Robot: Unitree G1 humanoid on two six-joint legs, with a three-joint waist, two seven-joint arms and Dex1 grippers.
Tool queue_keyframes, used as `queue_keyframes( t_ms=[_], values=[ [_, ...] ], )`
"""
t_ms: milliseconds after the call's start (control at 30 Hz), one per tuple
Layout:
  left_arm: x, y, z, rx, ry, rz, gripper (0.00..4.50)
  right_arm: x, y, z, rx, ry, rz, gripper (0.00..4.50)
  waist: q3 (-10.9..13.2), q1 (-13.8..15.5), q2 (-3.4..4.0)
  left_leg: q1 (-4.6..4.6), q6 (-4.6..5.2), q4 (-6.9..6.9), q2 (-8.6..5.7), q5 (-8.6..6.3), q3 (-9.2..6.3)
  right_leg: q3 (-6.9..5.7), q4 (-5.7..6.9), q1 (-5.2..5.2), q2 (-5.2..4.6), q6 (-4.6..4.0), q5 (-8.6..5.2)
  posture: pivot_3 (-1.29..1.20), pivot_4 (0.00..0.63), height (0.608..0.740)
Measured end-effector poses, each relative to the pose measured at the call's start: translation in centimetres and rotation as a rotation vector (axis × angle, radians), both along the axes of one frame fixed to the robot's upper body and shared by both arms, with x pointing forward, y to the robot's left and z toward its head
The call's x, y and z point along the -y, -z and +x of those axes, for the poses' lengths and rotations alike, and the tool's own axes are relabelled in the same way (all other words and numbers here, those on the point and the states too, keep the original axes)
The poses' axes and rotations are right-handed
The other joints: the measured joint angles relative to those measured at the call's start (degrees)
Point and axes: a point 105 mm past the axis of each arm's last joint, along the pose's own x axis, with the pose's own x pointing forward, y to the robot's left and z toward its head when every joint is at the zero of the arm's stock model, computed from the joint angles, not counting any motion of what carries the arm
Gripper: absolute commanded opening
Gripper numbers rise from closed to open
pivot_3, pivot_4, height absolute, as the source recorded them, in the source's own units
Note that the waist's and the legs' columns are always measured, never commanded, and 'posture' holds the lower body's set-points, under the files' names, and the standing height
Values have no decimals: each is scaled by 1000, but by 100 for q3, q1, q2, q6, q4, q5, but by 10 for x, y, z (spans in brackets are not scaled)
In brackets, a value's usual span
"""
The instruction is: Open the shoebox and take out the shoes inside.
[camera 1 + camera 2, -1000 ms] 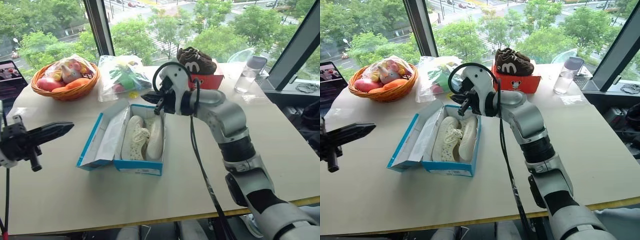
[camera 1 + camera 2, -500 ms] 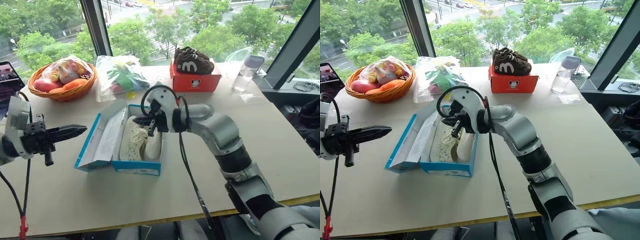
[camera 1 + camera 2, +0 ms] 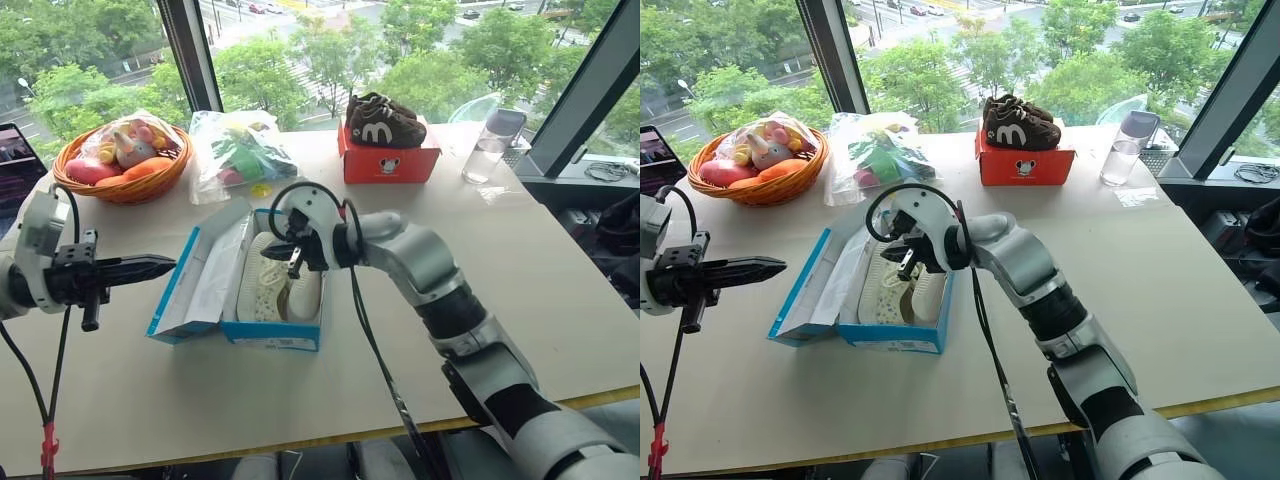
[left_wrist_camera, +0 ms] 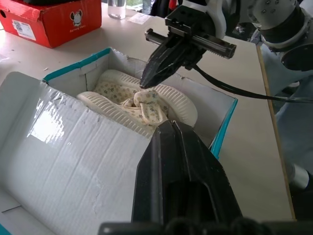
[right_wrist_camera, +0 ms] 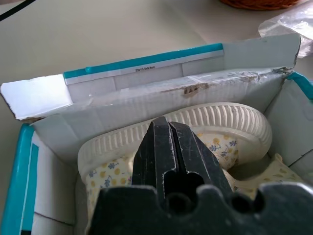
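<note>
1. While the left gripper [image 3: 150, 268] hangs at the left edge of the frame, fingers pressed together on nothing, its tips aim at the flung-back white-lined lid of the bright blue rectangular cardboard shoebox [image 3: 200, 285]. Risk: any reach inward could shove the light box across the pale wooden table [image 3: 520, 260].
2. Centre-left of frame: the box lies open, the pair of cream-white ribbed children's shoes [image 3: 268, 282] side by side inside.
3. Centre of frame: the right gripper [image 3: 284, 249] sits low over the shoes, fingers clenched, nothing between them. Risk: descending like this it can only poke the shoes; it must spread first.
4. Judgement: a pinch on the laces alone may slip, or drag the second shoe along.
5. Upper centre: the red-orange box [image 3: 388, 160] with dark brown shoes stands well apart; no collision risk.
</note>
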Motion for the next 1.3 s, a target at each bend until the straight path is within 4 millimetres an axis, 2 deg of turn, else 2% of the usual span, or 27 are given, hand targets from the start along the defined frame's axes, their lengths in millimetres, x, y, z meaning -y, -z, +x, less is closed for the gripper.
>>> queue_keyframes(
  t_ms=[67,400,433,800,1000,1167,1300],
  values=[
    [-1,1,1,-5,-2,5,0,-5,-5,1,14,-8,3,696,0,5,0,-10,0,0,2,0,0,0,2,-12,2,-2,2,0,150,740],
    [-2,-1,3,-1,2,6,0,-14,-9,-6,27,-79,-25,4210,0,4,0,-15,0,0,10,0,1,1,2,-17,12,-26,16,0,150,740],
    [-2,0,4,-1,2,8,0,-14,-8,-6,39,-88,-43,4424,0,4,0,-15,0,0,11,0,1,1,2,-17,14,-26,16,0,150,740],
    [0,2,5,-3,6,5,0,0,10,-8,89,-176,-209,4424,0,-12,0,-13,0,0,18,0,3,1,2,-19,21,-26,16,0,150,740],
    [1,5,6,-9,5,5,0,6,37,2,117,-213,-329,4424,0,3,-1,-14,-1,0,21,0,4,1,2,-19,24,-26,16,0,150,740],
    [4,4,6,-3,10,10,0,-2,41,4,166,-248,-325,4424,-1,3,-2,-10,-1,0,22,0,4,1,3,-16,25,-44,28,0,150,740],
    [4,4,6,-3,7,10,0,-4,44,5,160,-262,-320,3413,-2,12,-3,-6,-1,1,22,1,4,1,4,-12,25,-42,26,0,150,740]
  ],
)
